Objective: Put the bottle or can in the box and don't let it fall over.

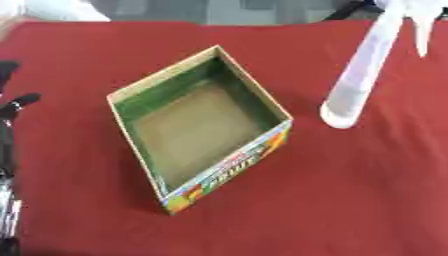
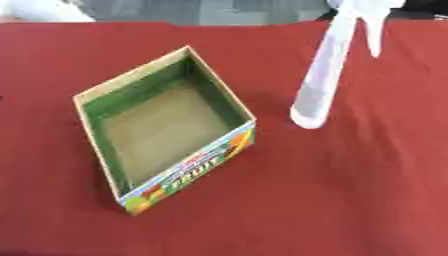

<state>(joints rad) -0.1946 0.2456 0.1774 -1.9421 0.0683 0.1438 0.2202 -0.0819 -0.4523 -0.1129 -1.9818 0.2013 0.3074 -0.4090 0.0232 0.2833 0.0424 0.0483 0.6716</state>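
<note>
A tall white bottle [image 1: 354, 82] stands on the red table [image 1: 350, 200], right of the box, with its base [image 2: 311, 117] on the cloth. It looks tilted, its top toward the upper right. A white shape [image 1: 422, 30] at its top runs out of view, and I cannot make out what it is. The open cardboard box [image 1: 199, 127] sits in the middle, turned like a diamond, green inside with a brown floor and a colourful printed front wall [image 2: 194, 172]. Nothing lies in it. My left hand [image 1: 16, 102] shows at the left edge, black fingers spread, well clear of the box.
The red cloth covers the whole table. Something white [image 1: 52, 10] lies at the far left corner beyond the table edge. Grey floor shows behind the far edge [image 2: 245, 10].
</note>
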